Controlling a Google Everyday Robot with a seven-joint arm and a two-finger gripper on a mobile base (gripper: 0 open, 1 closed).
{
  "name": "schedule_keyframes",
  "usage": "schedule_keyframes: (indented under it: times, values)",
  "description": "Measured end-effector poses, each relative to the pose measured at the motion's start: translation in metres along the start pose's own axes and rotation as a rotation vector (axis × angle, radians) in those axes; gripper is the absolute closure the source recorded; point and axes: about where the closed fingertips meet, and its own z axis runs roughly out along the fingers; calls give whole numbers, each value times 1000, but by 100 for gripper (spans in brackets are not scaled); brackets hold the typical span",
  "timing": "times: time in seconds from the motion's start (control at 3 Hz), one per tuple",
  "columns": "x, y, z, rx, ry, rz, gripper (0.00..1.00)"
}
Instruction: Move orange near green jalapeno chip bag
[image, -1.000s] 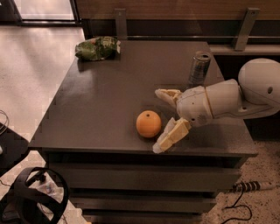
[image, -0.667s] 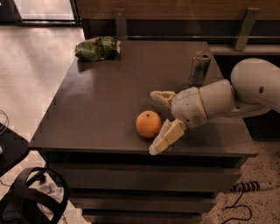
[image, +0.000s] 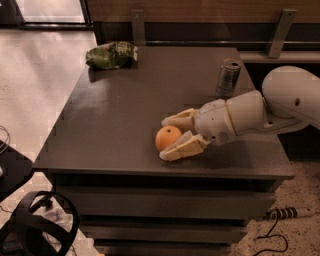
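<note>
The orange (image: 168, 137) rests on the dark table (image: 120, 115) near its front edge, right of centre. My gripper (image: 165, 139) reaches in from the right, level with the table top. Its two pale fingers (image: 181, 120) lie on the far and near sides of the orange and are closing in on it. The green jalapeno chip bag (image: 111, 54) lies crumpled at the table's far left corner, well away from the orange and the gripper.
A tall silver can (image: 228, 77) stands at the far right of the table, just behind my white arm (image: 250, 116). A wooden wall with metal brackets (image: 278, 31) runs behind the table. Cables and a black headset (image: 40, 225) lie on the floor at the front left.
The gripper has slid left until the orange sits between its fingers, and the fingers are closing in on the orange. The orange, bag and can have not moved.
</note>
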Motion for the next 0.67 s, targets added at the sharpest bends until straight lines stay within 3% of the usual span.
schedule_keyframes:
  times: [0.67]
  values:
    - [-2,2,3,-6,1,-5,86]
